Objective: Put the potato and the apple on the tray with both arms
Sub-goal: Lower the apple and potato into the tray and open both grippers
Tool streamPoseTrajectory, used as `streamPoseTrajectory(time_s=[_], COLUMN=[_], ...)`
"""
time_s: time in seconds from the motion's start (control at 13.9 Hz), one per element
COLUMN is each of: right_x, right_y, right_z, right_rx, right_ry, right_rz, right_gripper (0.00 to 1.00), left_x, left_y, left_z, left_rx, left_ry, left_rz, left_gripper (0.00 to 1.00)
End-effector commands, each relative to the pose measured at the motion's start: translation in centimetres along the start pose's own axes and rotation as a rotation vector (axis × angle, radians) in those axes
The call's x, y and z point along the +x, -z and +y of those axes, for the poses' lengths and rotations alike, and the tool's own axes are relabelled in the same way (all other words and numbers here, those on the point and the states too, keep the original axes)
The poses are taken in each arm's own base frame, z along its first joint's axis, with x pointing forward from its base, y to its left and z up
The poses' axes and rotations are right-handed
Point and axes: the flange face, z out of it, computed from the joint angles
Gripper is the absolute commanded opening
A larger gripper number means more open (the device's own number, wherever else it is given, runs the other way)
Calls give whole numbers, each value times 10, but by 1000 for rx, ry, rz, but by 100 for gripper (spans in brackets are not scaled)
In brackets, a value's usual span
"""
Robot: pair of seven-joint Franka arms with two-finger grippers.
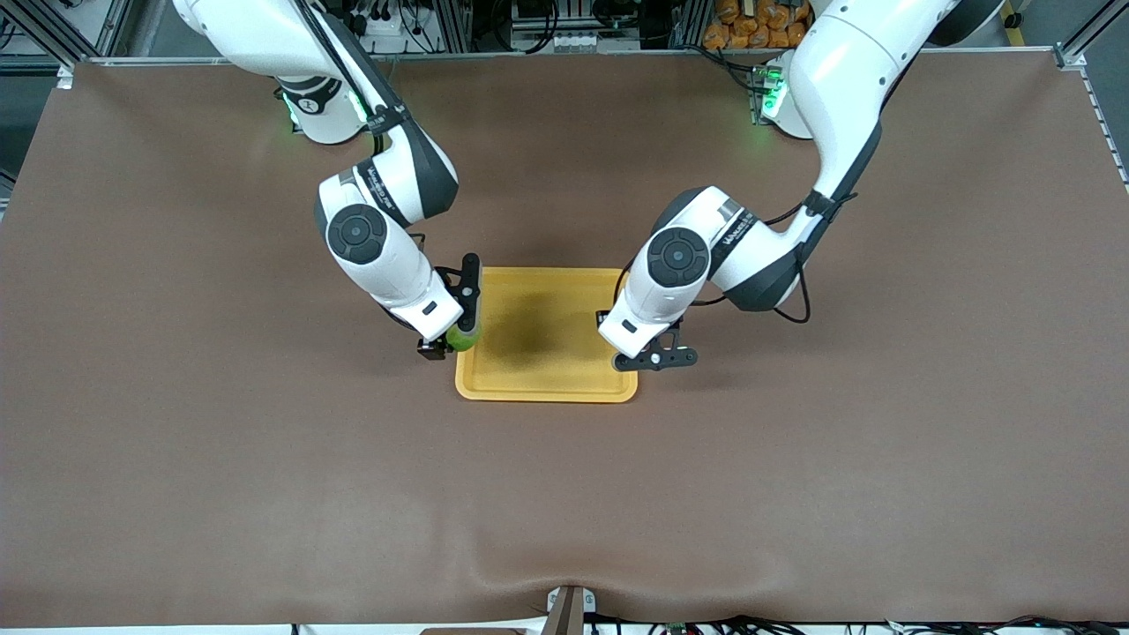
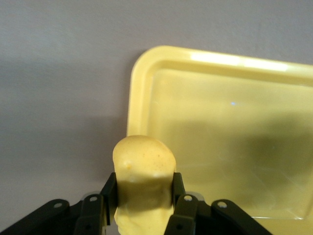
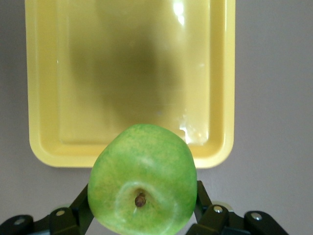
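The yellow-orange tray (image 1: 547,375) lies mid-table between both arms. My right gripper (image 1: 452,340) is shut on the green apple (image 1: 462,338) and holds it in the air over the tray's rim at the right arm's end. In the right wrist view the apple (image 3: 142,178) fills the jaws of the right gripper (image 3: 142,198), stem dimple showing, with the tray (image 3: 132,73) below. My left gripper (image 1: 653,356) is over the tray's rim at the left arm's end. It is shut on the potato (image 2: 144,164), which shows in the left wrist view beside the tray's corner (image 2: 146,63). The front view hides the potato.
A brown cloth (image 1: 265,459) covers the whole table. The tray's floor holds nothing. A pile of orange things (image 1: 758,22) lies off the table by the left arm's base. A small bracket (image 1: 569,608) sits at the table's near edge.
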Motion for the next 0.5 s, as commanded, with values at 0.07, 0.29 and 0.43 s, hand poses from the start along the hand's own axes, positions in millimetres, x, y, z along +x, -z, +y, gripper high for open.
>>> streamPoseTrajectory(time_s=[0.07, 0.29, 0.43], right_x=[26, 28, 29], right_y=[-9, -41, -44], right_z=[-13, -15, -16], right_rx=[-2, 6, 6], right_ry=[29, 34, 39], right_rz=[18, 7, 6], right_gripper=[4, 5, 8], left_x=[-2, -3, -3], left_y=[-14, -23, -33], left_z=[16, 17, 17], left_rx=[-4, 14, 24], left_ry=[-33, -62, -71], left_rz=[27, 41, 37], left_gripper=[3, 3, 3])
